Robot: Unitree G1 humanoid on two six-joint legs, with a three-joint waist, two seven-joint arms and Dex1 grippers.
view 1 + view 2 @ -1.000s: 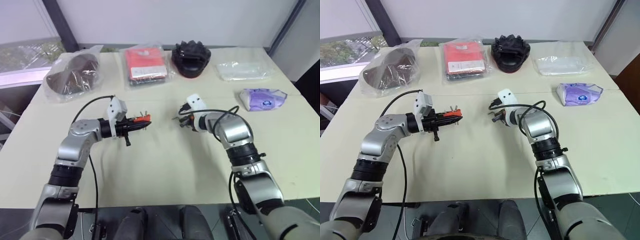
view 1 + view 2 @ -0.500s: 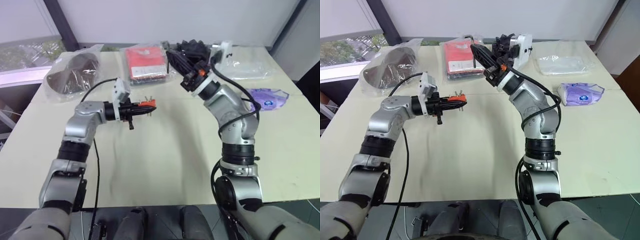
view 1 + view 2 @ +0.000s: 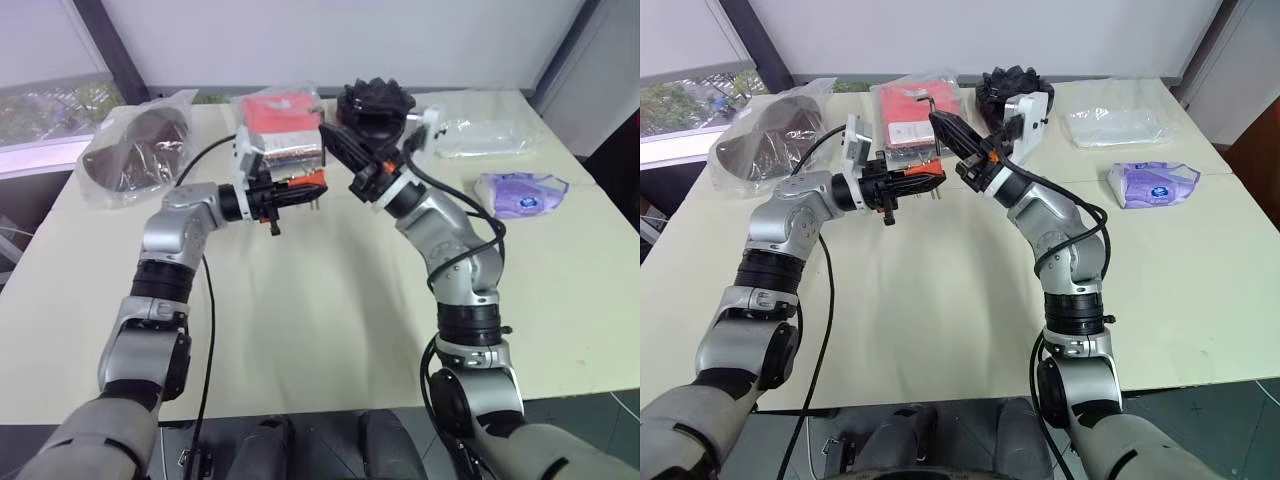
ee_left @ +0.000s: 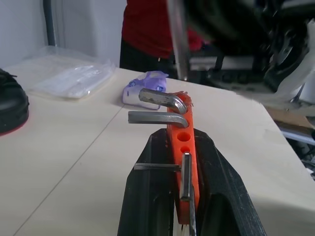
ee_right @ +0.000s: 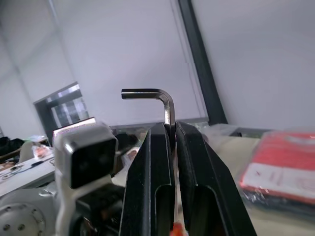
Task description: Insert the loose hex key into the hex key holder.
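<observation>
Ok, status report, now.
Left gripper shut on hex key holder. Right gripper shut on loose hex key. Both raised over table, key not yet inserted.

Orange hex key holder (image 4: 183,132), silver loose hex key (image 5: 156,98)

The loose hex key (image 5: 165,101) has its long leg hidden between the right gripper (image 5: 172,129) fingers (only the bend and short leg show).

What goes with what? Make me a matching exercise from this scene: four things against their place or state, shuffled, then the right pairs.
1. loose hex key
2. hex key holder
3. purple packet
4. black shoe

A. lying on the table by the robot's right
B. clamped in the left gripper
C. at the table's far edge
D. pinched in the right gripper

Pairs: 1-D, 2-B, 3-A, 4-C
</observation>
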